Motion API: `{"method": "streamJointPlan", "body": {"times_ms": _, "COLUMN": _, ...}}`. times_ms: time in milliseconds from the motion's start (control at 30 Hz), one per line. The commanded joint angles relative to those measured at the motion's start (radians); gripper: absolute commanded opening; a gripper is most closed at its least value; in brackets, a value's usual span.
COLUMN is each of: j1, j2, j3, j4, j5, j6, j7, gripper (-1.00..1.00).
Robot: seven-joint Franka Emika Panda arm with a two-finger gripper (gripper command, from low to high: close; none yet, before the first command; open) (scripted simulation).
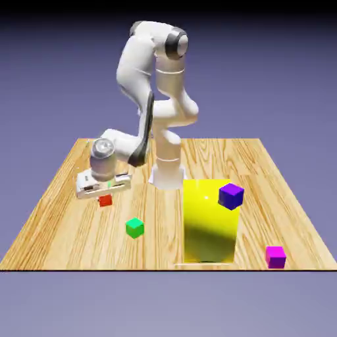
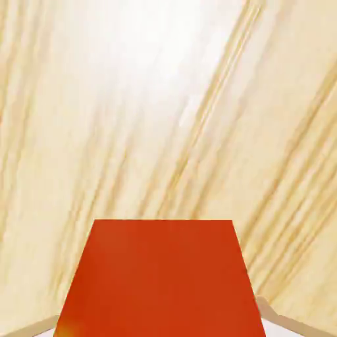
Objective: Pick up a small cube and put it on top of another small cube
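One white robot arm (image 1: 168,99) stood well in from the far edge of the wooden table (image 1: 151,247), and its one gripper (image 1: 105,196) pointed down over the table's side at the exterior view's left. Four cubes were in view, one of each color. The orange-red cube (image 1: 105,201), the smallest, was right under the gripper, toward the table's left edge, and the fingers were closed on it, one on either side. The green cube (image 1: 135,228) sat nearer the table's near edge and a little farther right, apart from the gripper. The magenta cube (image 1: 276,257) was at the near right corner. The purple cube (image 1: 231,196) showed right of the middle, overlapping the upper right part of the one yellow block (image 1: 209,224); whether the two touched could not be told. The block's shaded front reached down close to the near edge. In the exterior view the gripper's body hid most of the fingers and part of the orange-red cube's top. In the hand view that cube loomed large, cut off by the bottom edge, with only slivers of the fingers at its sides. Whether it touched the table was hard to make out.
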Motion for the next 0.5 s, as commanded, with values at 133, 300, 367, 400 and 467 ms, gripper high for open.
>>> {"method": "streamJointPlan", "body": {"times_ms": 133, "j1": 0.149, "j2": -0.085, "j3": 0.105, "j4": 0.005, "j5": -0.142, "j6": -0.037, "j7": -0.036, "gripper": -1.0}}
{"method": "streamJointPlan", "body": {"times_ms": 300, "j1": 0.149, "j2": -0.085, "j3": 0.105, "j4": 0.005, "j5": -0.142, "j6": -0.037, "j7": -0.036, "gripper": -1.0}}
{"method": "streamJointPlan", "body": {"times_ms": 367, "j1": 0.128, "j2": -0.013, "j3": 0.107, "j4": 0.001, "j5": -0.141, "j6": 0.041, "j7": -0.034, "gripper": -1.0}}
{"method": "streamJointPlan", "body": {"times_ms": 400, "j1": 0.117, "j2": 0.024, "j3": 0.109, "j4": -0.001, "j5": -0.141, "j6": 0.08, "j7": -0.032, "gripper": -1.0}}
{"method": "streamJointPlan", "body": {"times_ms": 467, "j1": 0.096, "j2": 0.096, "j3": 0.112, "j4": -0.005, "j5": -0.14, "j6": 0.158, "j7": -0.029, "gripper": -1.0}}
